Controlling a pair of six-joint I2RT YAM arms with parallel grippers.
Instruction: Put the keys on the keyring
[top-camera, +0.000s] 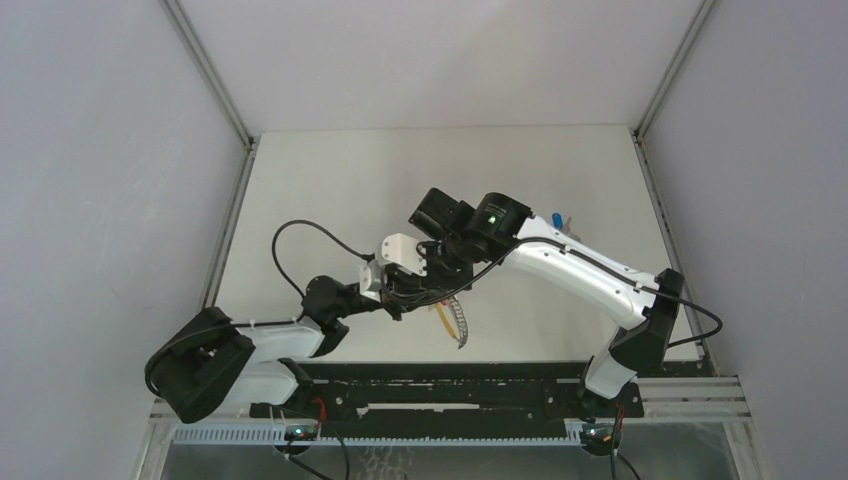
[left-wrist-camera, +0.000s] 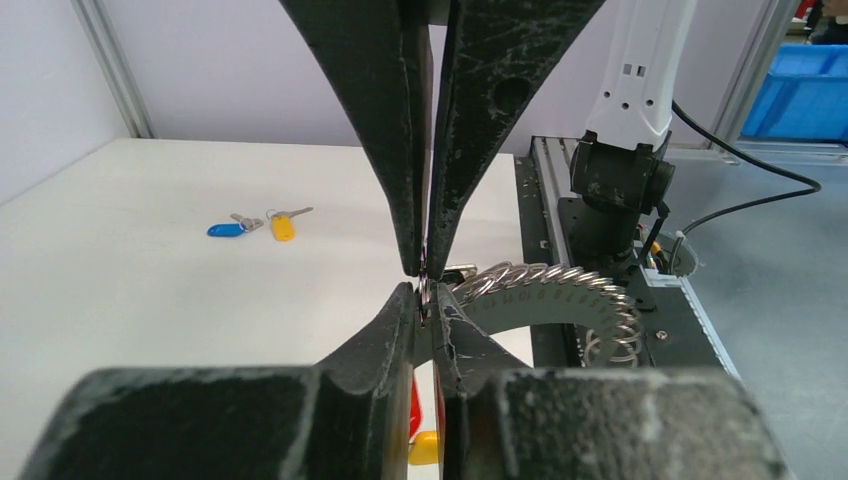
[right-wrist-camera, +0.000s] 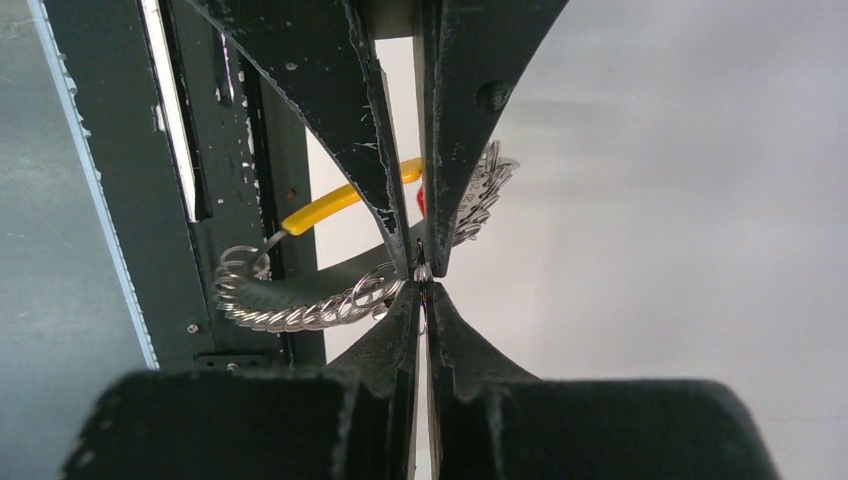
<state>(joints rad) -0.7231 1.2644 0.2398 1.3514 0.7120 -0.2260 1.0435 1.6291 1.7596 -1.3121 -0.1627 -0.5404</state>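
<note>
My right gripper (right-wrist-camera: 422, 292) was shut on a thin wire of the keyring (right-wrist-camera: 300, 314), a grey chain-like band that carried many small metal rings. It held this above the white table (left-wrist-camera: 120, 300), and the band hung down free between my 2 arms. My left gripper (left-wrist-camera: 425, 305) met the right one tip to tip at the same wire. Its fingers (left-wrist-camera: 375, 345) stood very narrow with the wire between them, but I could not tell if they really pressed it.

On the keyring I saw a yellow piece (right-wrist-camera: 335, 200) and a red piece (left-wrist-camera: 414, 410) (if these were key heads or only tags, I could not tell). The small blue-headed key (left-wrist-camera: 225, 230) and the small yellow-headed key (left-wrist-camera: 283, 228) lay loose on the table, just beside each other and well apart from the keyring. So I judged the task to be at an early stage. The keyring was held up, but at least these 2 keys were not yet picked and threaded.
</note>
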